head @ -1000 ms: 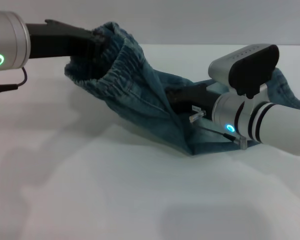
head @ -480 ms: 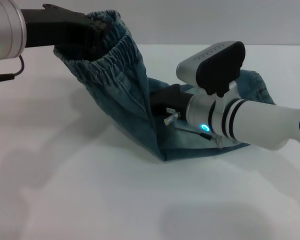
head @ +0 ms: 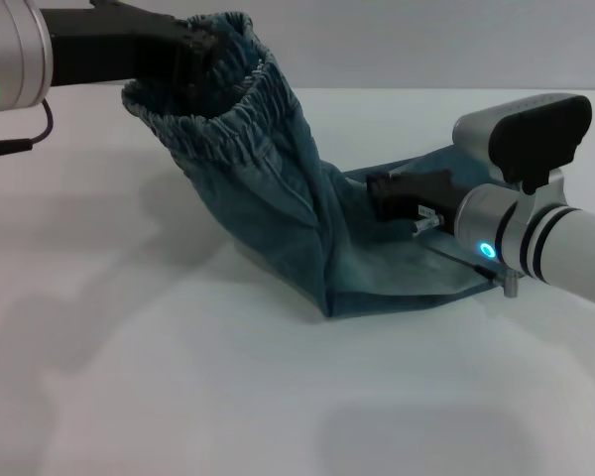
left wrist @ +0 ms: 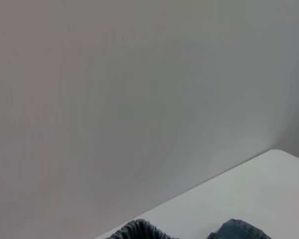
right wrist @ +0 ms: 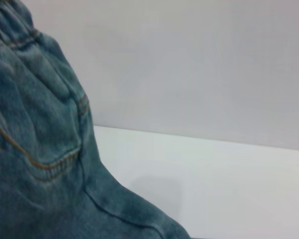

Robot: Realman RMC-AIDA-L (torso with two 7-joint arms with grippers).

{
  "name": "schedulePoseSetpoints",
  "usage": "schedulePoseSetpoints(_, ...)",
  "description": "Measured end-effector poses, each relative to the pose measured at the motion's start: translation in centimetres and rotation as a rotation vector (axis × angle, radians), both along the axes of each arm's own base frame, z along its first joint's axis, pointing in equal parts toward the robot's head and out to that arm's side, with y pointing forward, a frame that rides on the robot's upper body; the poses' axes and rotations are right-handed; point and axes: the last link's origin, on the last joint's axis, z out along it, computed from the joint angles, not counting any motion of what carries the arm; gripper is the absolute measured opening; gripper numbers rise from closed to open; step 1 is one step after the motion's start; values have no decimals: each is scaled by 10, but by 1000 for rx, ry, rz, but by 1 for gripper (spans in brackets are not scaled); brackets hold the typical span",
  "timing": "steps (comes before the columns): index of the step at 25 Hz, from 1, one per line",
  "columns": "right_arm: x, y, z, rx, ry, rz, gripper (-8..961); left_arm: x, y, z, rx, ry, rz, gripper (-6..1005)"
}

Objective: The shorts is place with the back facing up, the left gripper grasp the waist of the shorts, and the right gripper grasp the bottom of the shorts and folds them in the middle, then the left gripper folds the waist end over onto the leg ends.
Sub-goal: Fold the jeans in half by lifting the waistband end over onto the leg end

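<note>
Left end effector (head: 193, 45) is clamped on the gathered waist (head: 213, 139) of the shorts (head: 278, 208), holding that end raised above the white worktop (head: 178, 377) at my far left. From there I see the denim slope down to a folded lower part lying flat on the worktop. Right end effector (head: 382, 188) sits low over that flat part, beside the slope; I cannot tell how far its fingers are parted.
</note>
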Motion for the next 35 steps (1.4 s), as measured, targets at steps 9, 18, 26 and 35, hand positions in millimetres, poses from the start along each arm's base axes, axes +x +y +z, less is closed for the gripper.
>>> schedulePoseSetpoints(9, -26, -3, -17, -56, 12, 63, 16, 9, 1, -3, -3, -6, -28, 79)
schedulePoseSetpoints(18, -63, -2, -32, -121, 47, 141, 17, 15, 2, -4, -4, -25, -49, 84)
schedulePoseSetpoints(26, -80, 0, -36, -141, 61, 173, 18, 18, 1, -7, -8, -25, -67, 88)
schedulePoseSetpoints(35, -92, -1, -41, -161, 63, 199, 19, 18, 3, -9, -13, -29, -66, 93)
